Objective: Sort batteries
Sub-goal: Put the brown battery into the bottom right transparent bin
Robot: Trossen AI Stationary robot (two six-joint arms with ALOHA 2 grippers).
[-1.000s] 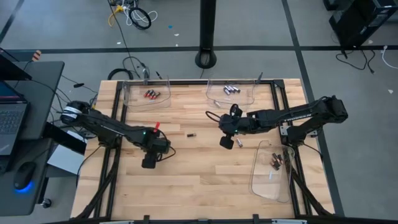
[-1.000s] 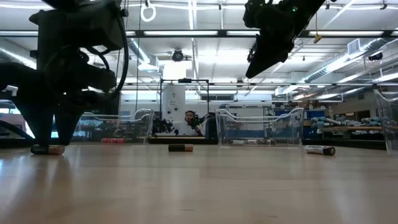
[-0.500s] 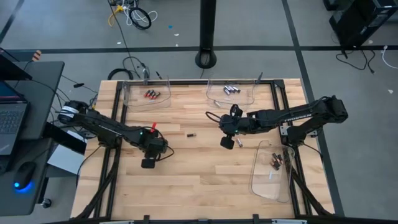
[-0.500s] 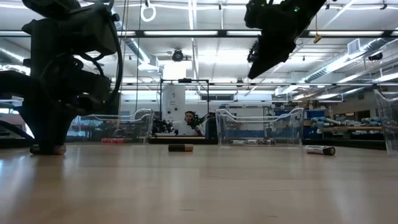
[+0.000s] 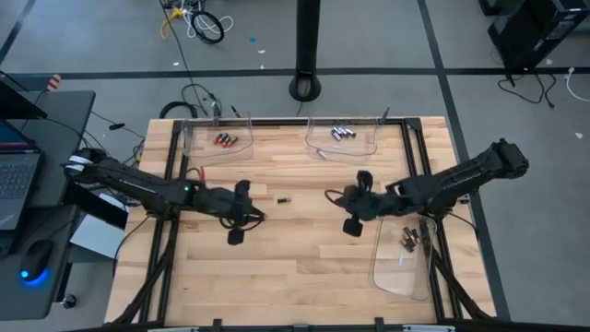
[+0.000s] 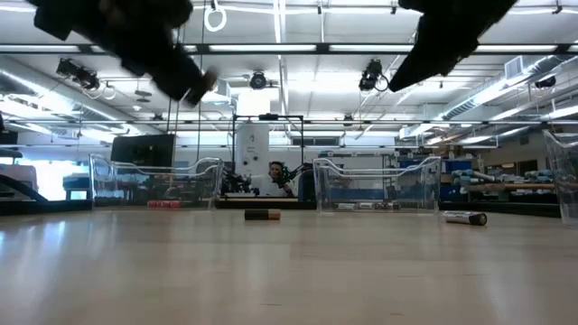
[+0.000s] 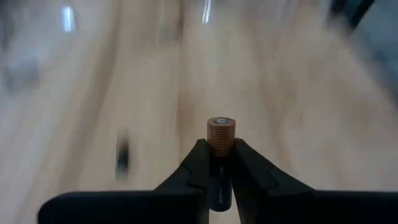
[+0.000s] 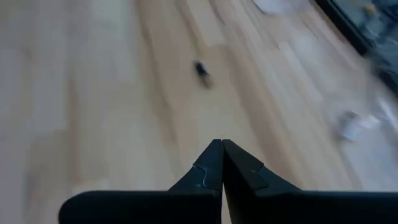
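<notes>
My left gripper (image 5: 256, 216) hangs above the table's middle left, shut on a copper-and-black battery (image 7: 221, 134). My right gripper (image 8: 222, 147) is shut with nothing in it, right of centre above the table (image 5: 339, 197). One dark battery (image 5: 284, 199) lies on its side on the wood between the two grippers, also seen as the battery (image 6: 262, 215) low across the table. A silver battery (image 6: 465, 218) lies farther right. Red batteries (image 5: 224, 140), silver ones (image 5: 341, 133) and dark ones (image 5: 408, 238) lie in clear trays. My left gripper pinches the battery's black body (image 7: 219, 177) between its two fingers, with the battery lying along them. The copper end (image 7: 221, 127) sticks out past the fingertips. The battery is lifted clear of the table.
Clear trays stand at the far left (image 5: 195, 138), far middle (image 5: 318, 143) and near right (image 5: 392, 267) of the wooden table. Bare wood lies across the near half. A person sits in the room beyond the table (image 6: 274, 171).
My left gripper has taken hold of the copper-and-black battery that lay on the table at the left, then risen with it and swung toward the table's middle. My right gripper has risen and drawn back toward the table's right and near edge.
</notes>
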